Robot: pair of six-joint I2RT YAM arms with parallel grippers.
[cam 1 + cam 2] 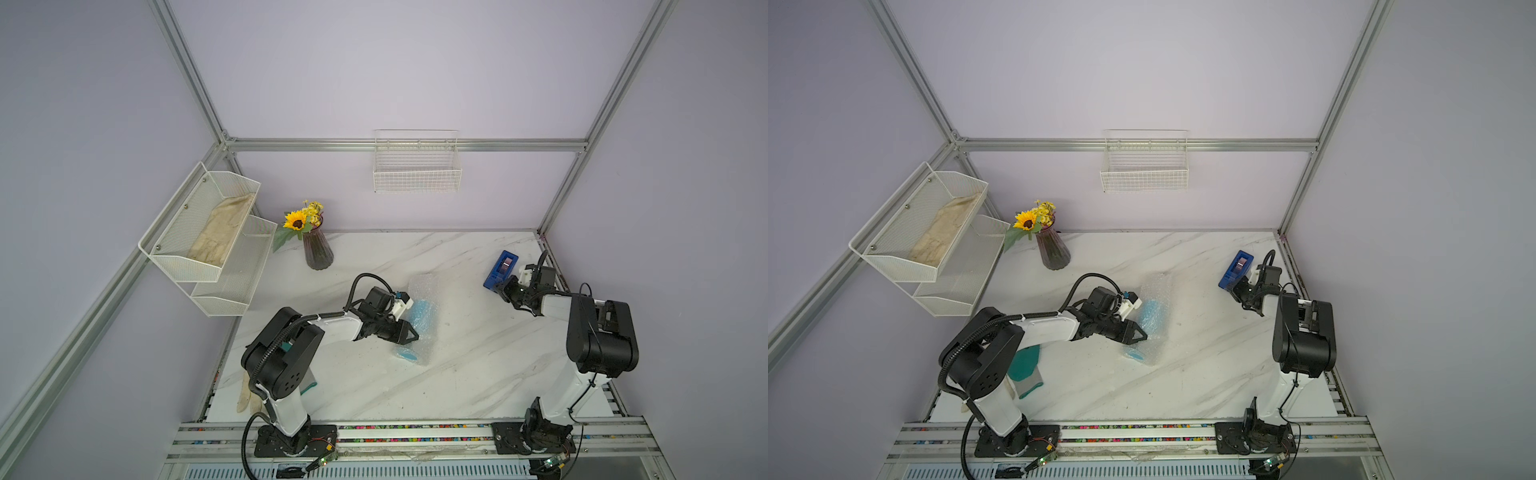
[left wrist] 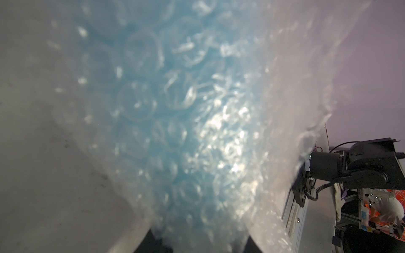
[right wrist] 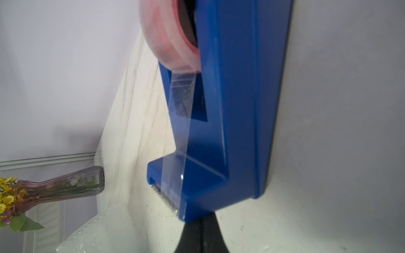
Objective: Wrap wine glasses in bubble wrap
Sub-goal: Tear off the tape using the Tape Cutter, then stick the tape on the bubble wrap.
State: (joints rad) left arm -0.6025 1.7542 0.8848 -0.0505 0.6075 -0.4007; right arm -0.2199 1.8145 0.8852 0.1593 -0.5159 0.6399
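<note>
Bubble wrap (image 2: 219,131) sheathes the light-blue goblet (image 1: 422,316), central on the table (image 1: 478,374); left fingers (image 1: 409,333) pinch it at the stem. Right fingers (image 3: 201,236), closed, sit at the tape dispenser (image 3: 241,131), 2 o'clock. Next, I judge: pull tape.

The left arm (image 1: 336,326) and right arm (image 1: 569,395) are white shells with bulky black joints. A ribbed black hose (image 1: 266,357) follows the left; thin wires the right

Light-blue goblet (image 1: 422,312); whitish-clear bubble wrap (image 1: 423,286); blue dispenser (image 1: 500,271); white grey-veined table (image 1: 457,374).
</note>
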